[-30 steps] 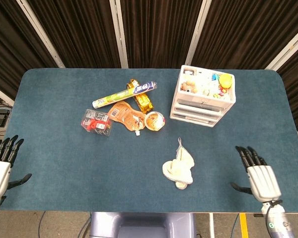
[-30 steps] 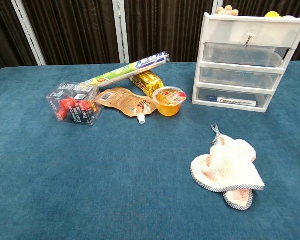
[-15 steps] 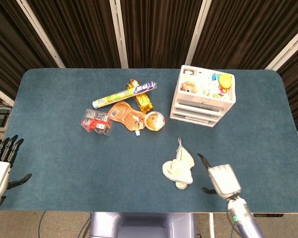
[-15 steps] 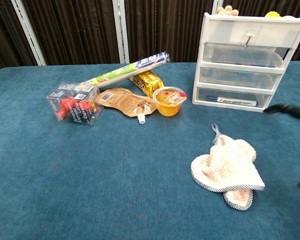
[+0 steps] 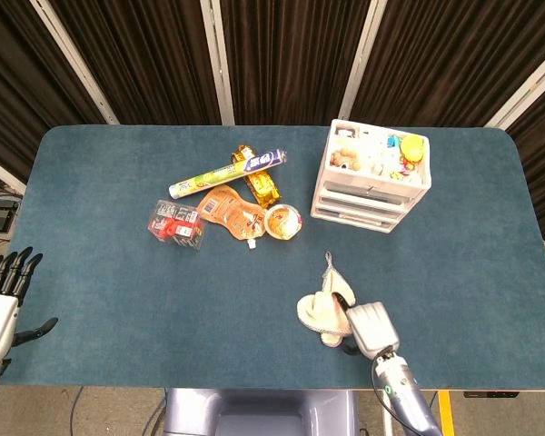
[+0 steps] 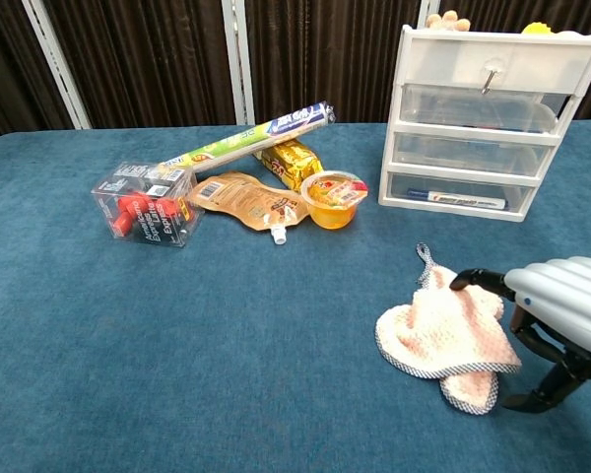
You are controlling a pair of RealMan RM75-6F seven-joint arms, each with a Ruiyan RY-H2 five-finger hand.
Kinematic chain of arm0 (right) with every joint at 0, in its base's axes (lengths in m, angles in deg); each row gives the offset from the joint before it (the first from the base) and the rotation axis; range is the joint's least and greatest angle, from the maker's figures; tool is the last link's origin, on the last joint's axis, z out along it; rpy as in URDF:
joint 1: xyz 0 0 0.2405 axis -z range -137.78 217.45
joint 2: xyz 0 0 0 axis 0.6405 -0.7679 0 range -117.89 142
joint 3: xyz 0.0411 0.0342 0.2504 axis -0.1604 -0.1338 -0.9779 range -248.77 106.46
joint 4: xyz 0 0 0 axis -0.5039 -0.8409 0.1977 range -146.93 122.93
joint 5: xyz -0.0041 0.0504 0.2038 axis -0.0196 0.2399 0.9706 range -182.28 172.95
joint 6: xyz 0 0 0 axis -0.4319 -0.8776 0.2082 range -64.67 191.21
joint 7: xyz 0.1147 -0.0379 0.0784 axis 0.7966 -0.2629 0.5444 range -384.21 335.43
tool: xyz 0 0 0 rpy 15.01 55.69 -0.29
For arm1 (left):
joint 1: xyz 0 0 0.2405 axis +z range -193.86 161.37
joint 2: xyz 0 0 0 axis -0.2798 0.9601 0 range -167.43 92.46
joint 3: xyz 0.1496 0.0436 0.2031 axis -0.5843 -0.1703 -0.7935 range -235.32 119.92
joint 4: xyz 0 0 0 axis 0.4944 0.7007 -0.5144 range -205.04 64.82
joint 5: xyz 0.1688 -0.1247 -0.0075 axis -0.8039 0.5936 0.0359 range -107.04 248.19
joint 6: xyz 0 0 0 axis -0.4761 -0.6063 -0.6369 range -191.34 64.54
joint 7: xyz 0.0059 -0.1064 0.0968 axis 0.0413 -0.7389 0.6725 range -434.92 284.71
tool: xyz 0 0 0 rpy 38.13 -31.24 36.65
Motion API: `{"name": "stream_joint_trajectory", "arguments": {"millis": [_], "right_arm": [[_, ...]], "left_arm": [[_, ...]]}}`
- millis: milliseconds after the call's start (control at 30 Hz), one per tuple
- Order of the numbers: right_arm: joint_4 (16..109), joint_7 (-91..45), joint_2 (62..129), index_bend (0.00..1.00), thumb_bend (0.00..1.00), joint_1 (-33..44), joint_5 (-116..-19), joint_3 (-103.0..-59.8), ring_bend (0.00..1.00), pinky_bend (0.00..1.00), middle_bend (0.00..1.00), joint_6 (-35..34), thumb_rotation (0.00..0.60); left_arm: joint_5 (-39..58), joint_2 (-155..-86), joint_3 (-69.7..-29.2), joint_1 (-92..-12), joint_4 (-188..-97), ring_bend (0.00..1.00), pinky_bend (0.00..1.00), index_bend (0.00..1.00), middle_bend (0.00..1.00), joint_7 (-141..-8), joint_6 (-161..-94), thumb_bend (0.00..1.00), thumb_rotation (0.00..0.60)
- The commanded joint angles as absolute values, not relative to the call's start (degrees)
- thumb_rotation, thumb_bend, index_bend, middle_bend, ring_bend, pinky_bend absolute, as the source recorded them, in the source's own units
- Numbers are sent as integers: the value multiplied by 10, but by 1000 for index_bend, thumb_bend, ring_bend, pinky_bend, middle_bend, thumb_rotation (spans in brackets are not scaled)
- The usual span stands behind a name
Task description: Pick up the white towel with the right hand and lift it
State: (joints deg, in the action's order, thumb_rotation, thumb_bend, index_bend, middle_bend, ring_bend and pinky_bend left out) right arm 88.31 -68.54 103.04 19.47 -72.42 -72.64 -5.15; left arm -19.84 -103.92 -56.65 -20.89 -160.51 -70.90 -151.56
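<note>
The white towel (image 5: 321, 310) (image 6: 435, 332) lies crumpled on the blue table (image 5: 118, 272), below the drawer unit, with a grey-trimmed loop pointing away from me. My right hand (image 5: 370, 328) (image 6: 559, 313) is down at its right edge. Its fingertips (image 6: 476, 279) reach onto the towel's top, while the thumb hangs low beside the towel. The fingers are apart and nothing is gripped. My left hand (image 5: 2, 303) hovers at the table's near left corner with its fingers spread and nothing in it.
A white drawer unit (image 5: 372, 177) (image 6: 488, 128) stands behind the towel. Further left lie a jelly cup (image 6: 334, 197), an orange pouch (image 6: 244, 200), a foil roll (image 6: 256, 138), a gold packet (image 6: 288, 158) and a clear box of red items (image 6: 146, 205).
My right hand has swept in from the table's right side to the towel's right edge, fingertips now touching it. The towel's shape has shifted slightly. The left hand has stayed put.
</note>
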Motion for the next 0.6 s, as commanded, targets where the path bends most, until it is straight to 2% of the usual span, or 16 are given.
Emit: {"name": "stream_joint_trajectory", "arguments": {"millis": [33,333,600], "right_arm": [[865,-681,1045,169,74,189,-723,-731,855,867,862,-50,600],[797,-648,1091,342,226,181,-732,-734,880,893,894,-47,600],[738,-597,1137,624,416,181,-779,-730,925,935,941,-64,600]], "left_arm": [[-197,-1039,-566,-210,-1606,0,0,0,0,-709,-1514,0,600],[-192,-1039,-565,-211,-1607,0,0,0,0,-708,-1510,0,600],[-191,-1039,-564,-211,-1608,0,0,0,0,-710,-1510,0,600]]}}
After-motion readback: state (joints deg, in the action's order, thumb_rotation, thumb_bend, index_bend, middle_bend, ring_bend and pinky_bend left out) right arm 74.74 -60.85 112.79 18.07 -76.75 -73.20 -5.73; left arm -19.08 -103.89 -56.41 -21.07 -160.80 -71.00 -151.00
